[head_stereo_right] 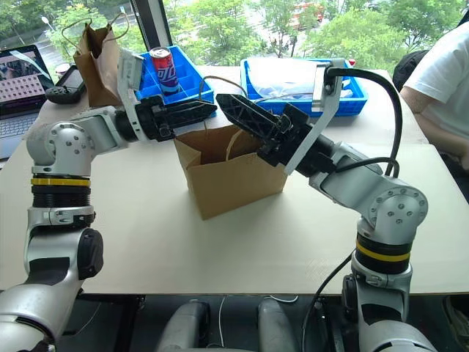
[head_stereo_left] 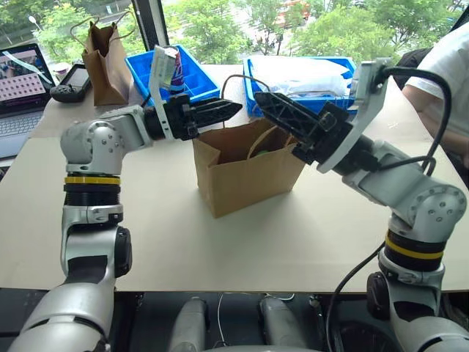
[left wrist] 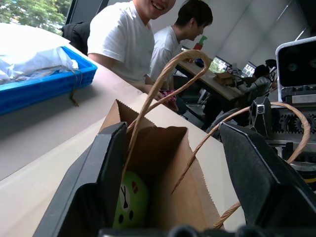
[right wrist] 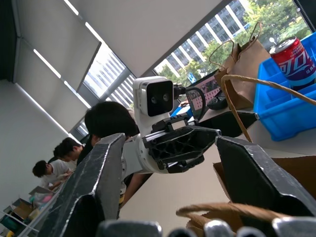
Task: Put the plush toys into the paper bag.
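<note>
**Both pincers released above the paper bag**

Left eye view: the paper bag [head_stereo_left: 245, 176] stands upright on the worktop [head_stereo_left: 168, 235]. The left pincer [head_stereo_left: 236, 108] and right pincer [head_stereo_left: 258, 99] hover over its mouth, tips nearly meeting.

Left wrist view: fingers [left wrist: 86, 197] spread; the green plush toy [left wrist: 129, 200] lies inside the bag.

Right wrist view: fingers [right wrist: 89, 197] spread, holding nothing.

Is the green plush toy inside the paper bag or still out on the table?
Inside. The left wrist view looks down into the open paper bag, and the green plush toy sits low against its inner wall.
</note>
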